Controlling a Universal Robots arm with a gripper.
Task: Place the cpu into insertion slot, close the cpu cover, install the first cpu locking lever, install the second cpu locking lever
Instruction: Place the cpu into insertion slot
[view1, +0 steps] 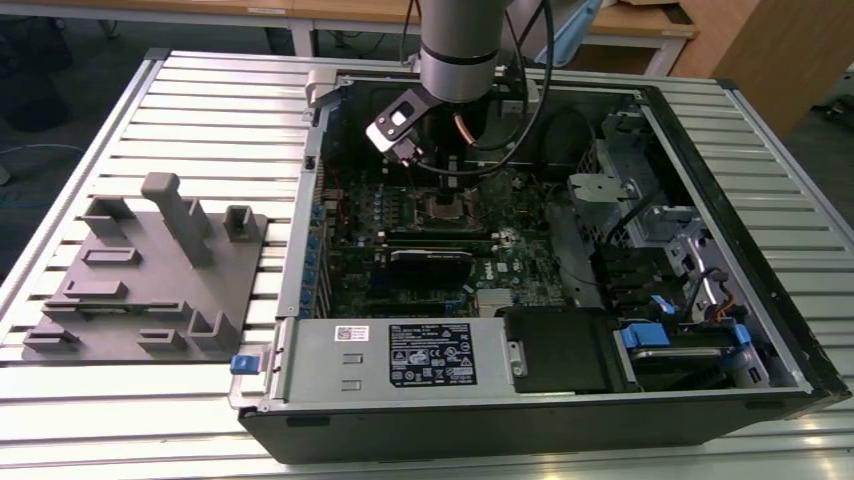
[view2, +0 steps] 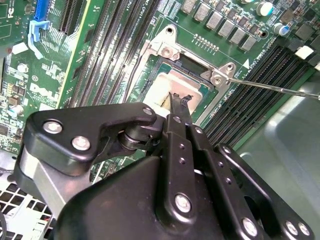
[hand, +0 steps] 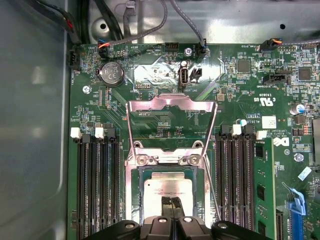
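The cpu (hand: 170, 186) lies flat in the insertion slot (hand: 136, 192), its dull silver top facing up. In the second wrist view the cpu (view2: 161, 82) sits inside the slot's metal rim (view2: 165, 49). My gripper (view2: 179, 99) is shut, its thin fingertips pressed together just over the chip's edge, with nothing visibly between them. In the first wrist view the gripper (hand: 172, 201) is low over the chip. The cpu cover (hand: 172, 106) stands swung open beyond the slot. A thin wire locking lever (view2: 272, 87) sticks out sideways, unlatched.
The open computer case (view1: 747, 300) lies on a slatted table, with its power supply (view1: 400, 355) in front and drive cages (view1: 667, 250) on the exterior view's right. A grey fixture plate (view1: 140, 270) sits on the exterior view's left. Memory slots (hand: 95, 185) flank the socket.
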